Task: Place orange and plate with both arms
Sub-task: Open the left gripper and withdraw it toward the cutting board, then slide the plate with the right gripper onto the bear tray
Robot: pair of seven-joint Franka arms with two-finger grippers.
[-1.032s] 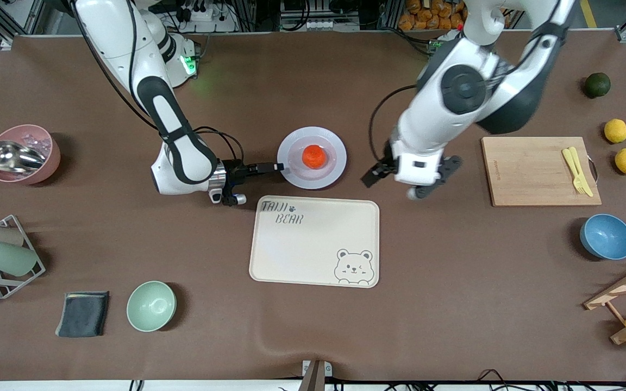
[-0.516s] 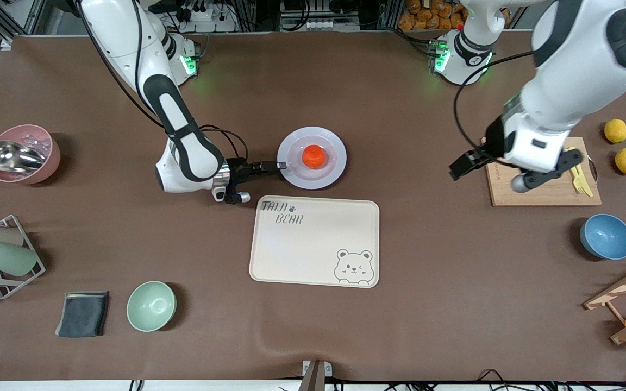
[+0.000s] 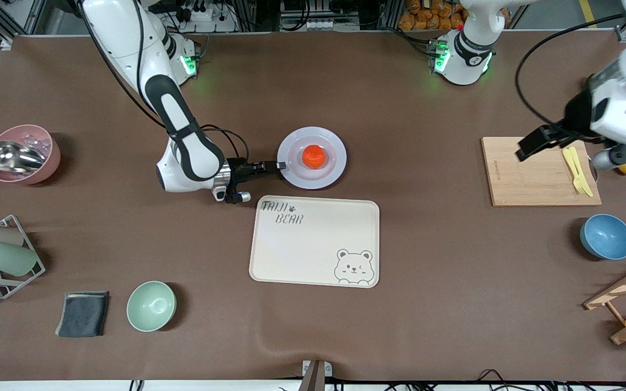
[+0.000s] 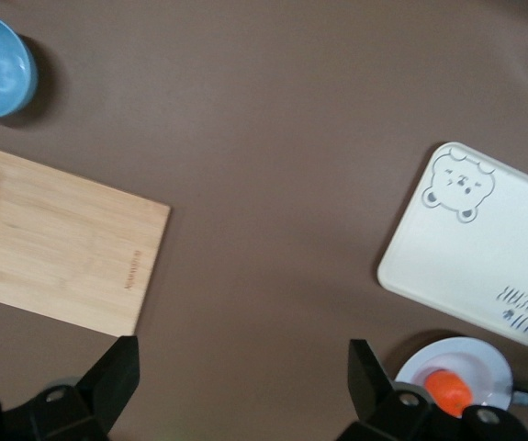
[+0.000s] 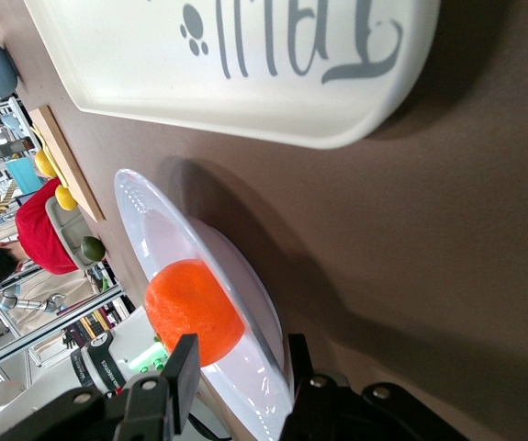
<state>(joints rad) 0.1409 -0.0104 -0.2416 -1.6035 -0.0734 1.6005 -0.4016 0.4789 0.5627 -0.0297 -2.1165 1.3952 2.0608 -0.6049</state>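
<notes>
Resting on the brown table just farther from the front camera than the cream bear tray (image 3: 314, 241), the plate (image 3: 293, 175) is seen with the orange (image 3: 313, 156) sitting at its centre. The right gripper (image 3: 278, 166) is held low at the plate's rim on the side toward the right arm's end of the table, its fingers (image 5: 179, 375) set either side of the thin edge; whether they already pinch it cannot be told. The left gripper (image 3: 563, 147) is held high over the wooden cutting board (image 3: 530, 175), its fingers spread apart and empty, well apart from the plate. The plate is judged stiff, smooth and fairly light, probably slippery at its glazed rim, and that wide rim is the only sensible place to take hold. Being round, it has no long axis and points nowhere; it lies flat with its open face up. The orange is judged light and free to roll, its dimpled top upward, so any tilt of the plate would likely send it off. A level carry toward the tray is therefore what the next move appears to call for.
</notes>
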